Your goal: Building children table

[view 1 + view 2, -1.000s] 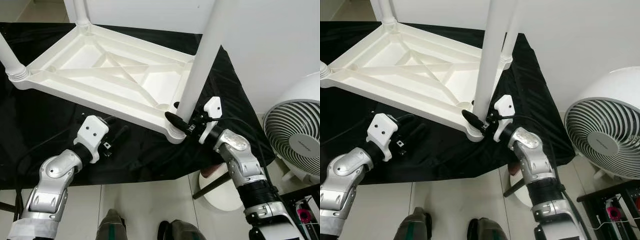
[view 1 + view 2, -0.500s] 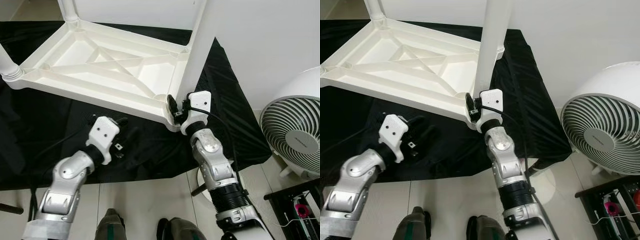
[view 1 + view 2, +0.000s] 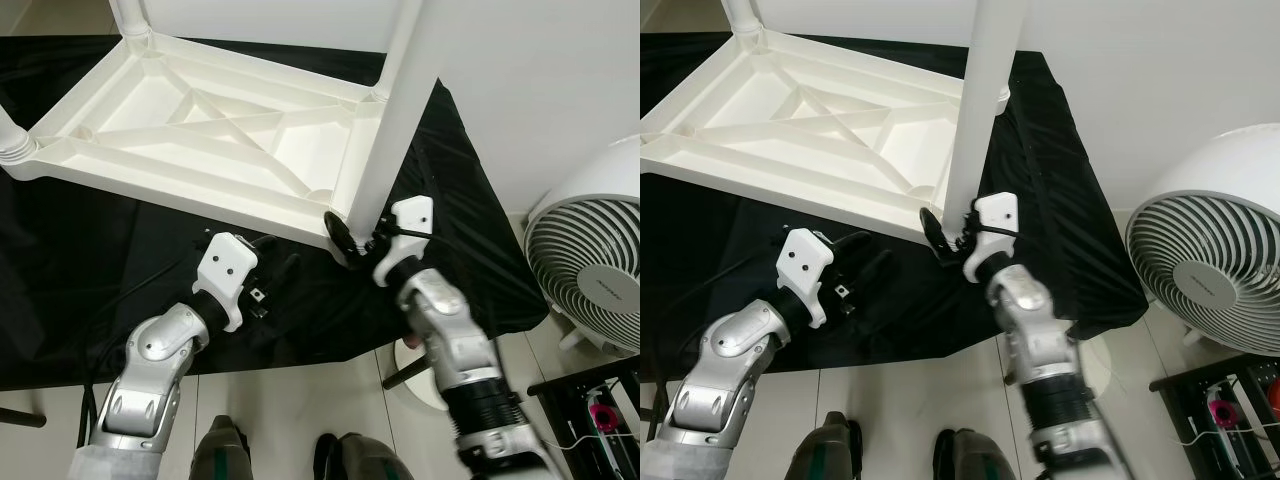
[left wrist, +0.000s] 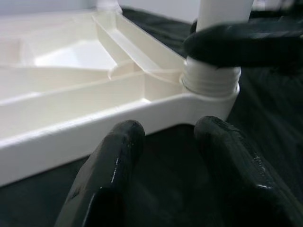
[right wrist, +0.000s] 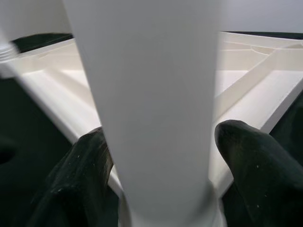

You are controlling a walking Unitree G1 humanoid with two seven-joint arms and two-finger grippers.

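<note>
White plastic makes up the upturned children's table top (image 3: pixel 190 120), which lies underside-up on a black cloth (image 3: pixel 90 260) spread over a work table, its cross-braced ribs showing. A leg (image 3: pixel 8 128) stands in the corner socket at the robot's far left, and another leg (image 3: pixel 128 15) rises from the far corner.

The left gripper (image 3: pixel 268 282) hovers low over the cloth, just beside the near edge of the table top and apart from it. In the left wrist view its two black fingers (image 4: pixel 106 175) are spread with nothing between them, pointing toward the threaded collar (image 4: pixel 210 80) of the near right corner.

Further right, a long white table leg (image 3: pixel 390 120) stands upright in that near right corner socket. The right gripper (image 3: pixel 352 236) is at the base of this leg, just above the collar. The right wrist view shows one black finger (image 5: pixel 75 175) on each side of the leg; they bracket it closely, though whether they press on it cannot be told.

To the right of the cloth, a white round fan (image 3: pixel 590 275) stands on the tiled floor (image 3: pixel 290 400), and a dark rack (image 3: pixel 600 415) with a pink item on it sits at the near right corner. The robot's feet (image 3: pixel 220 455) show at the bottom.
</note>
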